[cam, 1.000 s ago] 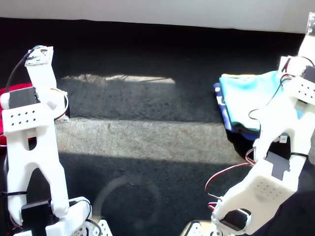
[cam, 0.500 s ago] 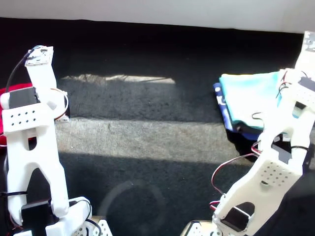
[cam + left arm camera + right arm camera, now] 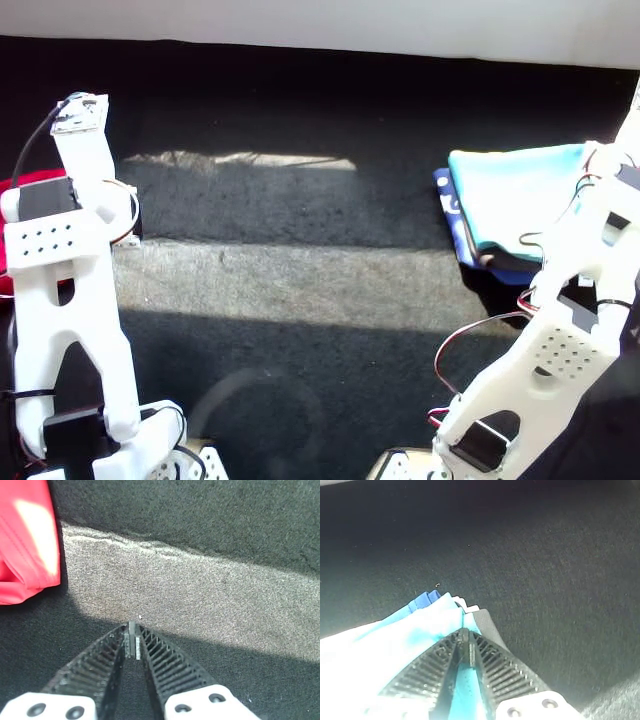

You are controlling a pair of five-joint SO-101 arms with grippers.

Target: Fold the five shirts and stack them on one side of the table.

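Observation:
A stack of folded shirts lies at the table's right side, a cyan shirt [image 3: 510, 195] on top with a blue one [image 3: 447, 205] and a dark one [image 3: 508, 263] peeking out under it. My right arm [image 3: 560, 330] stands over the stack's right end. In the right wrist view my right gripper [image 3: 465, 645] is shut, the cyan shirt [image 3: 380, 640] gathering into its tips. A red shirt [image 3: 25, 180] lies bunched at the far left edge. Beside the red shirt [image 3: 25, 540], my left gripper [image 3: 132, 640] hangs shut over bare cloth, holding nothing.
A black felt cover [image 3: 300, 280] spans the table, with bands of sunlight across its middle. The left arm [image 3: 60, 260] stands tall at the left edge. A white wall edge runs along the back.
My right arm has swung toward the right edge of the table, and the cyan shirt's right end has shifted with it. The left arm has kept still.

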